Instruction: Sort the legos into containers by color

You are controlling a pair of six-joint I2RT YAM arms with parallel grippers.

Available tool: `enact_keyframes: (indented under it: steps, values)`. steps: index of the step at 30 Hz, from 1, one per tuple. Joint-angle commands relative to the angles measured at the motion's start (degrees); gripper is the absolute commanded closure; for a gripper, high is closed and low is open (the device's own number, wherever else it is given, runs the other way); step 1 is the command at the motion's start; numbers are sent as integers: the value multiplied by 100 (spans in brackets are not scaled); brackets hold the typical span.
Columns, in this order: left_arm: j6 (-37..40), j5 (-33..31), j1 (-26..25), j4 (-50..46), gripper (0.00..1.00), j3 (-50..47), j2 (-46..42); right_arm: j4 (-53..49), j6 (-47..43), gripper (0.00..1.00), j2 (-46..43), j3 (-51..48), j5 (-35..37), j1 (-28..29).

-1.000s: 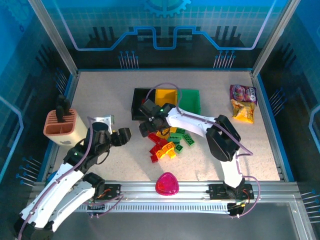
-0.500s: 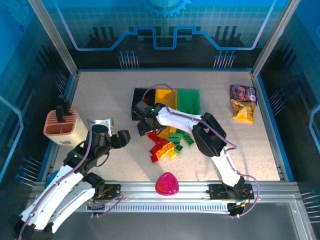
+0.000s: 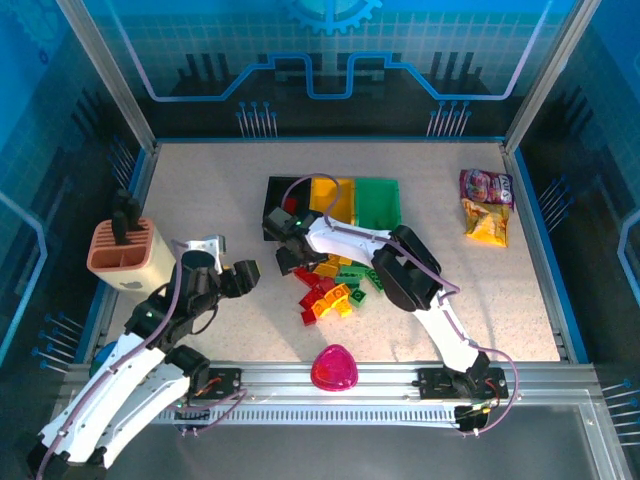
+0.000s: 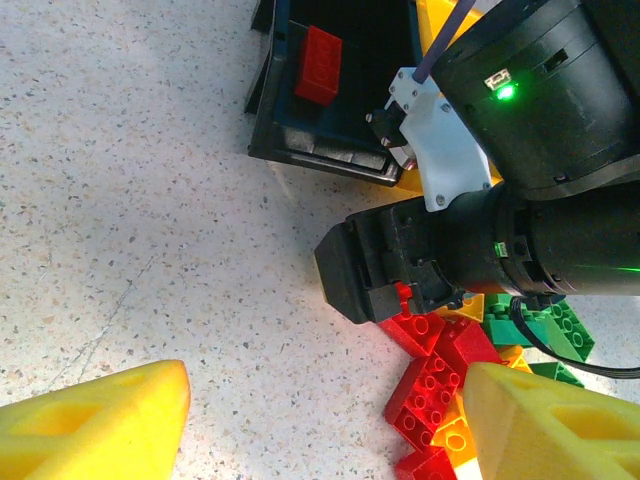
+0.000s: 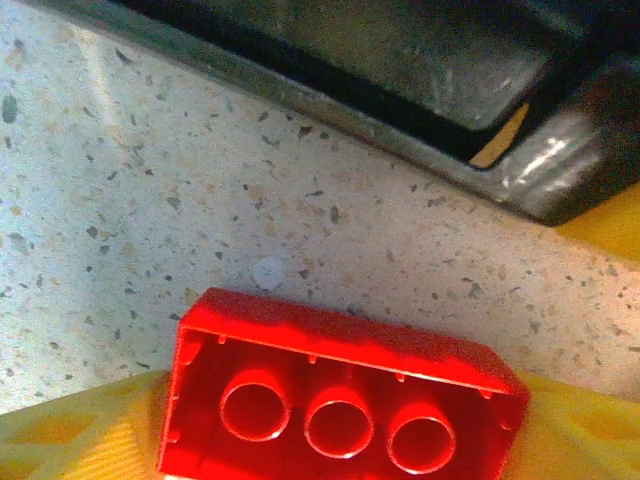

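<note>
A pile of red, yellow and green legos point(image 3: 335, 285) lies in front of three bins: black point(image 3: 278, 197), yellow point(image 3: 333, 197) and green point(image 3: 380, 200). My right gripper point(image 3: 288, 258) hovers at the pile's left end, just in front of the black bin, closing on a red brick point(image 5: 340, 395) whose hollow underside faces the camera. The black bin's corner point(image 5: 480, 110) lies just ahead of it. One red brick point(image 4: 318, 65) lies inside the black bin point(image 4: 300, 150). My left gripper point(image 4: 330, 400) stands open over bare table left of the red bricks point(image 4: 440, 380), nothing between its yellow fingers point(image 4: 100, 425).
A pink rounded triangular object point(image 3: 333, 368) lies near the front rail. Snack packets point(image 3: 486, 205) sit at the back right. A tan slotted holder with black tools point(image 3: 122, 255) stands at the left, beside the left arm. Bare table lies left of the pile.
The right arm has lowered its gripper to the red brick and is closing on it. The left arm has barely moved.
</note>
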Motion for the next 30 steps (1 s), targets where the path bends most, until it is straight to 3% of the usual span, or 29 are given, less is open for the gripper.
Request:
enact_keyframes:
  steps: [1,9,19,30]
  values:
    - [-7,-126,-32,-125,27,-40,-64,-100,108,28,160,223,120,120]
    - [-2,-131,-32,-199,27,-6,-95,-189,14,47,38,233,245,257]
    - [-24,-122,-26,-270,28,3,-200,-260,-525,47,-784,528,603,385]
    - [-145,10,-149,-437,28,25,-269,-674,-1097,46,-35,2100,558,-110]
